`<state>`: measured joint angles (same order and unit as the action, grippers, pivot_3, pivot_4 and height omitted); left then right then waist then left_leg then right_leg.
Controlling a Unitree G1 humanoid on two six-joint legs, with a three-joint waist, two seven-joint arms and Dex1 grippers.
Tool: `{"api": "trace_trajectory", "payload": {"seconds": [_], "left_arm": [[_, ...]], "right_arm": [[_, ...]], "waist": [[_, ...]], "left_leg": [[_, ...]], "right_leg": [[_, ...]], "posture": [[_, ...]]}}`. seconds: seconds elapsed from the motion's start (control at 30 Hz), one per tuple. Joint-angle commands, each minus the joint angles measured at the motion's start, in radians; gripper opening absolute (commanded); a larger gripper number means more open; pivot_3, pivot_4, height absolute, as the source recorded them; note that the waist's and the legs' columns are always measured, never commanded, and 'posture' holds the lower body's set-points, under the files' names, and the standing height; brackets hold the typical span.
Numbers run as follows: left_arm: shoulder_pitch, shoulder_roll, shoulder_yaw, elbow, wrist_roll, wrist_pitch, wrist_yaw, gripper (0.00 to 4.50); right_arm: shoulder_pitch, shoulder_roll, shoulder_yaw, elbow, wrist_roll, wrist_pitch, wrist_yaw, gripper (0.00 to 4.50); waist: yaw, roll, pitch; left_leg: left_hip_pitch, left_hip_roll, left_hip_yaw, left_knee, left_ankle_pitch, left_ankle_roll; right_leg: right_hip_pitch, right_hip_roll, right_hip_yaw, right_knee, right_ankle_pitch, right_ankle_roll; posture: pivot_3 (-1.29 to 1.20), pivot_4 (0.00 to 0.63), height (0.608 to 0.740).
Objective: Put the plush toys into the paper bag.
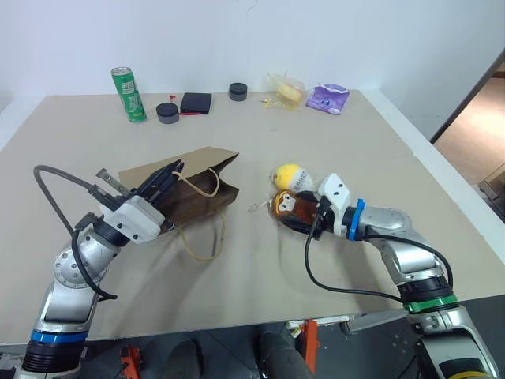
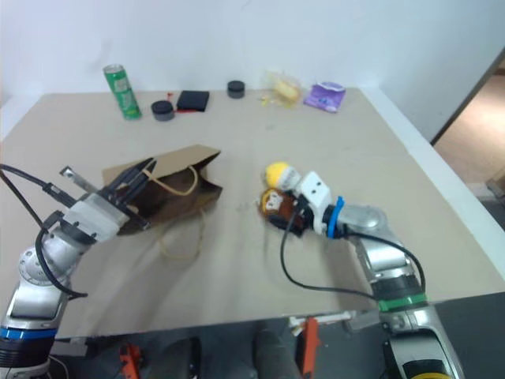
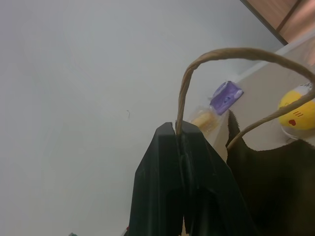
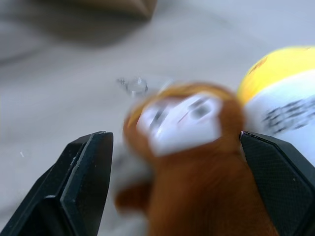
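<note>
Monkey toy (image 4: 189,147) lies between right gripper (image 4: 172,162)'s spread fingers, ungripped; left gripper (image 3: 179,147) pinches paper bag (image 1: 193,189) handle (image 3: 236,53).

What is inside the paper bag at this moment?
The paper bag lies on its side, its mouth held up by the left claw shut on one handle. The interior looks dark and no toy shows; its far end is hidden.
</note>
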<state>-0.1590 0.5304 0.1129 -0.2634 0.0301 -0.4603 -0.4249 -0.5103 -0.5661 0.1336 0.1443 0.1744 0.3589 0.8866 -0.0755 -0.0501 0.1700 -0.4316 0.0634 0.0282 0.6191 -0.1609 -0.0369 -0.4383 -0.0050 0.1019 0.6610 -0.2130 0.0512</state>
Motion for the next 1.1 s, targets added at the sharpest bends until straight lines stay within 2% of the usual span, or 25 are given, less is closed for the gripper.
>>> {"api": "trace_trajectory", "payload": {"seconds": [0.03, 0.13, 0.17, 0.23, 0.3, 0.4, 0.53, 0.67, 0.83, 1.1], "left_arm": [[-0.018, 0.009, 0.009, -0.012, -0.017, -0.010, -0.004, 0.00], [-0.027, 0.010, 0.010, -0.007, -0.018, -0.009, -0.006, 0.00], [-0.029, 0.010, 0.009, -0.004, -0.019, -0.010, -0.007, 0.00], [-0.031, 0.009, 0.009, -0.002, -0.020, -0.012, -0.011, 0.00], [-0.033, 0.009, 0.009, 0.000, -0.022, -0.012, -0.016, 0.00], [-0.035, 0.010, 0.009, 0.003, -0.024, -0.012, -0.020, 0.00], [-0.039, 0.009, 0.008, 0.007, -0.025, -0.010, -0.021, 0.00], [-0.043, 0.004, 0.004, 0.005, -0.024, -0.003, -0.019, 0.00], [-0.042, -0.004, 0.003, -0.020, -0.027, 0.016, -0.013, 0.00], [-0.044, -0.016, 0.005, -0.071, -0.029, 0.057, 0.000, 0.00]], "right_arm": [[-0.027, -0.015, 0.003, 0.031, -0.040, -0.043, -0.008, 3.65], [-0.033, -0.008, -0.016, 0.032, -0.027, -0.056, 0.000, 2.52], [-0.033, -0.003, -0.028, 0.027, -0.014, -0.058, 0.001, 1.86], [-0.033, 0.004, -0.049, 0.016, 0.008, -0.064, 0.003, 1.02], [-0.027, 0.018, -0.087, -0.029, 0.074, -0.074, 0.032, 0.46], [-0.031, 0.030, -0.120, -0.176, 0.203, 0.029, 0.075, 0.36], [-0.054, 0.059, -0.090, -0.349, 0.311, 0.192, 0.053, 0.36], [-0.101, 0.123, 0.028, -0.428, 0.263, 0.280, -0.032, 0.36], [-0.187, 0.244, 0.170, -0.350, 0.174, 0.288, -0.101, 0.35], [-0.329, 0.422, 0.227, -0.094, 0.071, 0.248, -0.186, 0.35]], "waist": [[0.000, 0.000, 0.000], [0.000, 0.000, 0.000], [0.000, 0.000, 0.000], [0.000, 0.000, 0.000], [0.000, 0.000, 0.000], [0.000, 0.001, 0.001], [0.000, 0.001, 0.000], [-0.002, 0.001, 0.000], [-0.001, 0.001, 0.000], [-0.002, 0.001, 0.000]], "left_leg": [[0.000, 0.000, 0.000, 0.000, 0.000, 0.000], [0.000, 0.000, 0.000, 0.000, 0.000, 0.000], [0.000, 0.000, 0.000, 0.000, 0.000, 0.000], [0.001, 0.000, 0.000, 0.000, 0.000, 0.000], [0.000, 0.000, 0.000, 0.000, 0.000, 0.000], [0.000, 0.000, 0.000, 0.000, 0.000, 0.000], [0.000, 0.000, -0.001, -0.001, 0.000, 0.000], [0.001, 0.000, 0.000, 0.000, 0.000, 0.000], [0.000, 0.000, -0.001, 0.000, 0.000, 0.000], [-0.002, 0.001, -0.001, 0.000, 0.000, 0.000]], "right_leg": [[0.000, 0.000, 0.000, 0.000, 0.000, 0.000], [0.000, 0.000, 0.000, 0.000, 0.000, 0.000], [0.000, 0.000, 0.000, 0.000, 0.000, 0.000], [0.000, 0.000, 0.000, 0.000, 0.000, 0.000], [0.000, 0.000, 0.000, 0.000, 0.000, 0.000], [0.000, 0.000, 0.000, 0.000, 0.000, 0.000], [0.000, 0.001, 0.000, 0.000, 0.000, 0.000], [0.000, 0.000, 0.000, 0.000, 0.001, 0.000], [-0.001, 0.000, -0.001, 0.000, 0.001, -0.001], [-0.002, 0.001, -0.001, 0.000, 0.001, -0.001]], "posture": [[0.00, 0.150, 0.740], [0.00, 0.150, 0.740], [0.00, 0.150, 0.740], [0.00, 0.150, 0.740], [0.00, 0.150, 0.740], [0.00, 0.150, 0.740], [0.00, 0.150, 0.740], [0.00, 0.150, 0.740], [0.00, 0.150, 0.740], [0.00, 0.150, 0.740]]}}
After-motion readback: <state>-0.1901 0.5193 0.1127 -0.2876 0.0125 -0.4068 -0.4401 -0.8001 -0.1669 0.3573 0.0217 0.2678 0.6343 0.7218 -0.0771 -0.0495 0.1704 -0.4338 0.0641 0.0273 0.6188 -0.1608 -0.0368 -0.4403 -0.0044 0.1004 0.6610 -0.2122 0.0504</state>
